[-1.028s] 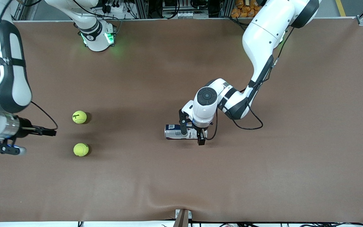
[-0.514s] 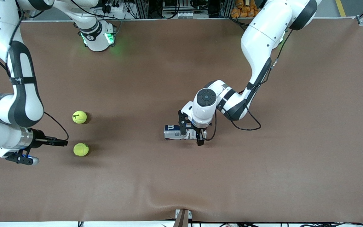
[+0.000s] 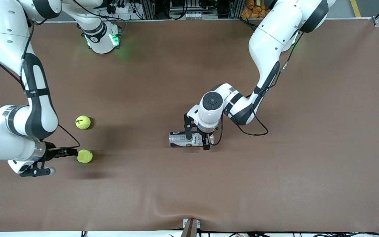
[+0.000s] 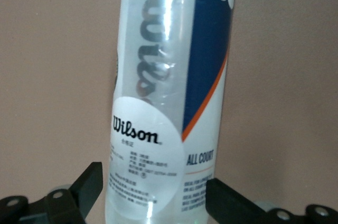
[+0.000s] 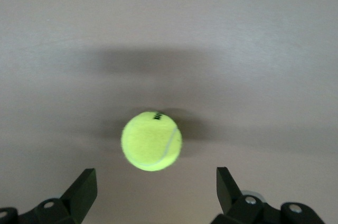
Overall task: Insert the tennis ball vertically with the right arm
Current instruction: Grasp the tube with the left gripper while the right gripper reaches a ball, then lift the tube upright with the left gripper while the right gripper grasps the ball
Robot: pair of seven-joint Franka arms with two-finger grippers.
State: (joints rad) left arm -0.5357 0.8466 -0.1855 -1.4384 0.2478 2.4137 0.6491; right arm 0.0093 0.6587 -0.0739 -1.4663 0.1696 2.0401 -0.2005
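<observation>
Where brown table bare: cloth.

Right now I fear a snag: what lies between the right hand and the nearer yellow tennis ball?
Nothing: the right wrist view shows only bare brown tabletop between the open right hand and the yellow tennis ball.

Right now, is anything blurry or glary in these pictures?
Left wrist view: the clear can is soft, with pale glare streaks. Right wrist view: the tennis ball is slightly blurred, with a broad shadow above it. Front view: sharp, green glow at the right arm's base.
</observation>
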